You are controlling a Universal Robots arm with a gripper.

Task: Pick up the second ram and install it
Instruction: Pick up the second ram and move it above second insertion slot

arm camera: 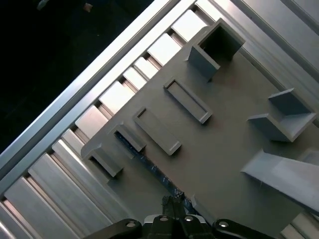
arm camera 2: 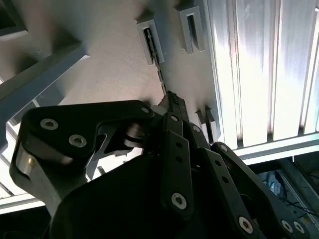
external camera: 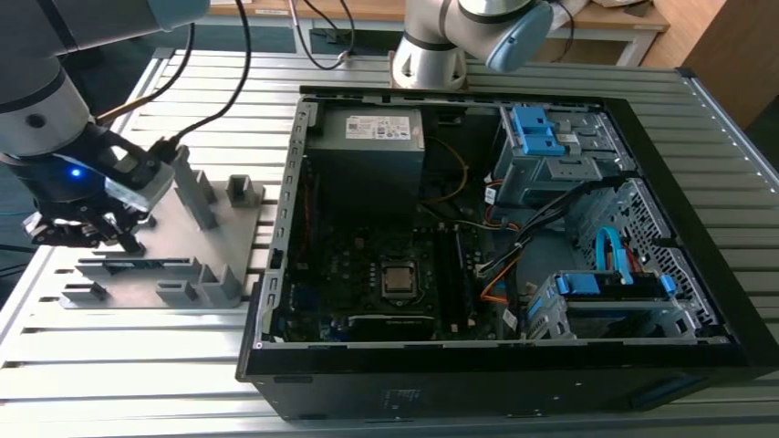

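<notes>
At the exterior view's left, my black pincer pinches narrow onto the second ram, a thin dark edge-on strip running straight ahead of it.

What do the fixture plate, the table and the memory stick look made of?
Fixture plate: matte grey plastic, probably; dull, even surface. Table: bare metal slats, likely aluminium; bright glare along the grooves. Memory stick: dark bluish circuit board, seen edge-on in its holder.
</notes>
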